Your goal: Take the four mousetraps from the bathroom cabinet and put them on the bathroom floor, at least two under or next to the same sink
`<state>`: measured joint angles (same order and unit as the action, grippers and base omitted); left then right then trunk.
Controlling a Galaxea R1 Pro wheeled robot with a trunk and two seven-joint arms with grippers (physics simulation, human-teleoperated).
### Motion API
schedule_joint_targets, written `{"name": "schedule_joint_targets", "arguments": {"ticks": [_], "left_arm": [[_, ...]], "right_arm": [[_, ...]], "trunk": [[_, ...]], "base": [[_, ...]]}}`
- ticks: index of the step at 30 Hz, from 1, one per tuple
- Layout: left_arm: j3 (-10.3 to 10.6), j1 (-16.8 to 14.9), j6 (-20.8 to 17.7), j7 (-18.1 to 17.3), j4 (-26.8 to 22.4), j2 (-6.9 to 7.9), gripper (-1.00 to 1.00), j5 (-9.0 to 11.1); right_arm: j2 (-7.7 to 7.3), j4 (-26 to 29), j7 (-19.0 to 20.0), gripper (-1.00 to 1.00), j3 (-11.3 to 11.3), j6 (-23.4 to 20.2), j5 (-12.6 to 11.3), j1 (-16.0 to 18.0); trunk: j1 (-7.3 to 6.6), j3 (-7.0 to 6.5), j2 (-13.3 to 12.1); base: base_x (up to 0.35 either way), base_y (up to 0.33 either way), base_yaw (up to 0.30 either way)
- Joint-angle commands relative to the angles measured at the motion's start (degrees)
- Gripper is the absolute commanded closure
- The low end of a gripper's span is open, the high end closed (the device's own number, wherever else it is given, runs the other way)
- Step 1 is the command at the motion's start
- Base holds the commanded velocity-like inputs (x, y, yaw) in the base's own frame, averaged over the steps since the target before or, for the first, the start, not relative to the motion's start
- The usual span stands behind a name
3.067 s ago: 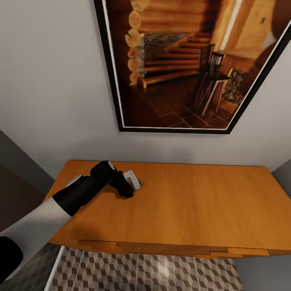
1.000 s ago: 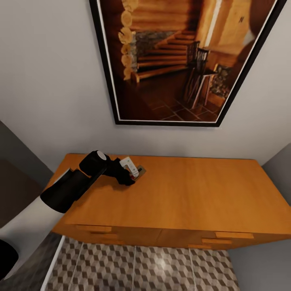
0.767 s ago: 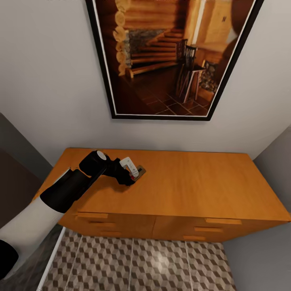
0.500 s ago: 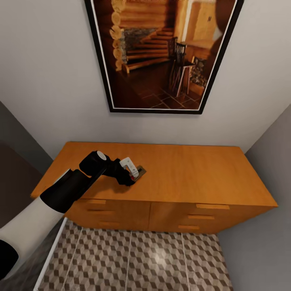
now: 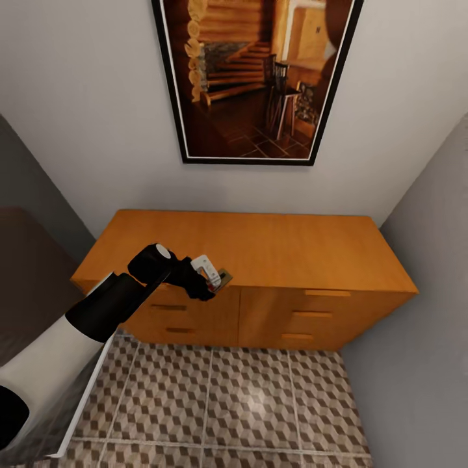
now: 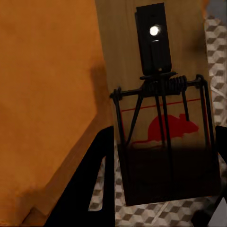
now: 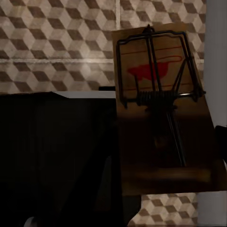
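Between right fingers (image 7: 165, 156) a second mousetrap (image 7: 163, 118), floor tiles (image 7: 56, 42) behind

I see the cabinet (image 5: 273, 260) standing against the wall below a framed picture (image 5: 253, 78), with the bathroom floor (image 5: 247, 403) in front of it. My left gripper (image 5: 211, 281) holds a mousetrap (image 5: 223, 278) at the cabinet's front edge, left of centre. My right gripper's mousetrap (image 7: 163, 109) hangs above the floor tiles.
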<state>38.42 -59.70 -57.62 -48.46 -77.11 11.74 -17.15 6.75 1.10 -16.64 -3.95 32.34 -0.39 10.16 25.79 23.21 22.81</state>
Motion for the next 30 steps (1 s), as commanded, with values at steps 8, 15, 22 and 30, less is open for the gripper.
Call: {"name": "schedule_joint_targets", "arguments": {"ticks": [8, 15, 22, 30], "left_arm": [[0.1, 0.2, 0.0, -0.5, 0.5, 0.04, 1.0, -0.7], [0.1, 0.5, 0.0, -0.5, 0.6, 0.03, 1.0, -0.7], [0.2, 1.1, 0.3, -0.5, 4.6, -0.04, 1.0, -0.8], [0.3, 6.1, 3.2, 0.6, 14.6, -0.22, 1.0, -1.1]], "right_arm": [[-0.01, 0.0, -0.4, 1.0, -0.4, 0.1, 0.0, 0.0], [0.0, 0.0, -0.4, 1.0, -0.4, 0.1, 0.0, 0.0], [-0.1, 0.1, -0.4, 1.0, -0.4, 0.1, 0.0, 0.0], [-0.45, 0.2, -0.5, 1.0, -0.3, 0.2, 0.0, 0.0]], "trunk": [[-0.01, 0.1, 0.1], [-0.01, 0.1, 0.1], [-0.01, 0.1, 0.1], [-0.01, 0.1, 0.1]], "base": [[-0.34, 0.0, 0.0], [-0.34, 0.0, 0.0], [-0.308, 0.0, 0.0], [-0.053, 0.0, 0.0]]}}
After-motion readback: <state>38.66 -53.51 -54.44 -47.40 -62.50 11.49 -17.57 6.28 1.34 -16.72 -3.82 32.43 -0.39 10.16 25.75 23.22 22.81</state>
